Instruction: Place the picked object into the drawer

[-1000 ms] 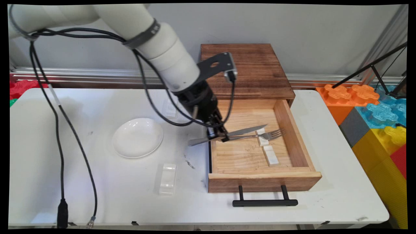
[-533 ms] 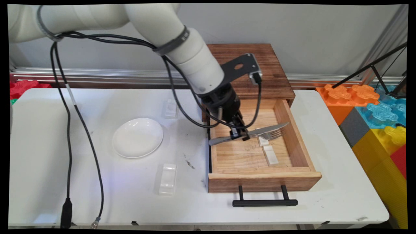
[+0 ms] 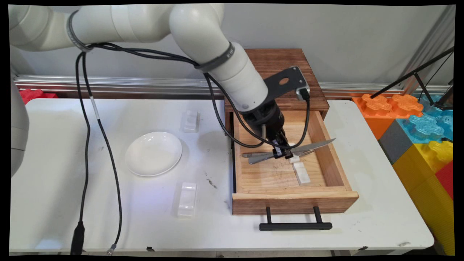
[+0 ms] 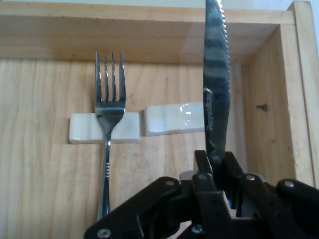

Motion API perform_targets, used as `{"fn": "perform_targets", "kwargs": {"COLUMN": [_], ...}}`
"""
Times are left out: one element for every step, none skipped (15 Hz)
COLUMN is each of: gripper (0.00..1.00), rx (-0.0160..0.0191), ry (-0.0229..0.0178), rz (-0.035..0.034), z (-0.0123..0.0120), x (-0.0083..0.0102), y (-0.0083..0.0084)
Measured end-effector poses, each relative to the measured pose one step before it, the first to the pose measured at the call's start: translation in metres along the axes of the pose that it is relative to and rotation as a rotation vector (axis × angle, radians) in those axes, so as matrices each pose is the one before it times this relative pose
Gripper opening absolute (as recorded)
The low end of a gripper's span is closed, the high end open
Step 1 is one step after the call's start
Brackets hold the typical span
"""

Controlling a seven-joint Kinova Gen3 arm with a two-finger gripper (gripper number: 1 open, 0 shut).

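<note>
Bright even light, soft shadows on the table [image 3: 108, 217] — glare on the knife [image 4: 215, 74].

silver knife [image 4: 216, 89], black tool [image 4: 219, 172], white rests [image 4: 103, 127]

knife [image 3: 308, 148] above drawer [image 3: 328, 159] | fork [image 4: 108, 124] in drawer (on rest [image 4: 82, 128]) | plate [image 3: 153, 153] left

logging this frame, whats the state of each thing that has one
drawer: pulled open
tool: shut on the knife
knife: held above the drawer floor, over the second rest
fork: lying in the drawer, neck on a white rest
second rest: bare
plate: empty, on the table
</note>
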Motion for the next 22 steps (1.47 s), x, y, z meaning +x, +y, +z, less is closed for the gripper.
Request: {"fn": "perform_targets", "kwargs": {"gripper": [0.0, 0.0, 0.0, 0.0, 0.0, 0.0, 0.0, 0.0, 0.0, 0.0, 0.0, 0.0, 0.0, 0.0, 0.0, 0.0, 0.0, 0.0, 0.0, 0.0, 0.0, 0.0], "rx": [0.00081, 0.00049, 0.0003, 0.00067, 0.0007, 0.00004, -0.00021, -0.0005, -0.00066, -0.00035, -0.0008, -0.00081, -0.0006, -0.00083, -0.00094, -0.00094, -0.00079, -0.00063, -0.00022, 0.00042, 0.00076, 0.00084], "ry": [-0.00099, -0.00113, -0.00114, -0.00027, -0.00008, -0.00068, -0.00122, -0.00193, -0.00164, -0.00124, -0.00221, -0.00235, -0.00182, -0.00108, -0.00072, -0.00121, -0.00071, -0.00042, -0.00024, -0.00004, 0.00037, 0.00065], "rz": [0.00012, 0.00049, 0.00022, 0.00059, 0.00017, -0.00017, -0.00001, 0.00006, 0.00028, -0.00036, -0.00068, -0.00113, -0.00089, -0.00127, -0.00081, -0.00144, -0.00127, -0.00078, -0.00074, -0.00157, -0.00178, -0.0021], "z": [0.0044, 0.00442, 0.00358, 0.00428, 0.00469, 0.00393, 0.00438, 0.00419, 0.00339, 0.00217, 0.0032, 0.00354, 0.00348, 0.00344, 0.00309, 0.00362, 0.00347, 0.00306, 0.00281, 0.00315, 0.00294, 0.00273], "x": [-0.00063, -0.0009, -0.00097, -0.0012, -0.00147, -0.00163, -0.00216, -0.00237, -0.00219, -0.00145, -0.00231, -0.00256, -0.00245, -0.00237, -0.00186, -0.00218, -0.00207, -0.00143, -0.00141, -0.00153, -0.0013, -0.00113], "y": [-0.00035, -0.00022, -0.00014, -0.00016, -0.00024, 0.00007, 0.00009, 0.00022, 0.00024, 0.00015, 0.0003, 0.00026, 0.00015, 0.00019, 0.00012, 0.00013, 0.00011, -0.00001, -0.00019, -0.00043, -0.00055, -0.00058]}}
